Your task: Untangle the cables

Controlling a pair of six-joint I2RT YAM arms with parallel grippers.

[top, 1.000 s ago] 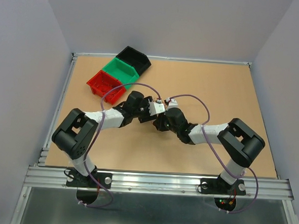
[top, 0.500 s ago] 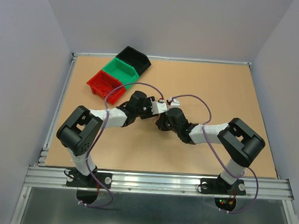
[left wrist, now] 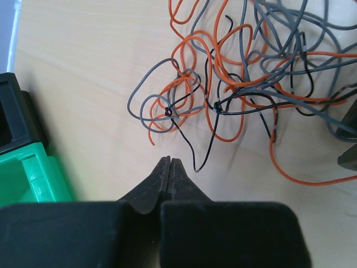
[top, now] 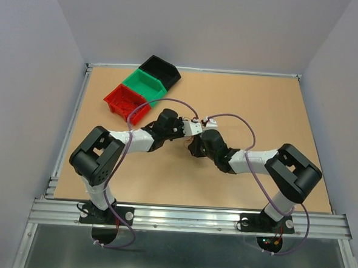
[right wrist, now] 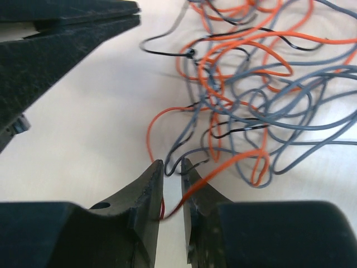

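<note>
The cables (left wrist: 245, 67) are tangled on the table (left wrist: 83, 72). The left gripper (left wrist: 169, 162) is closed empty; the right gripper (right wrist: 172, 167) is parted around an orange wire (right wrist: 240, 163), which should be clamped before pulling.

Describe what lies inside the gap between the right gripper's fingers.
An orange cable runs into the right gripper between its slightly parted fingers, over the pale table. Its lower end is hidden by the fingers.
</note>
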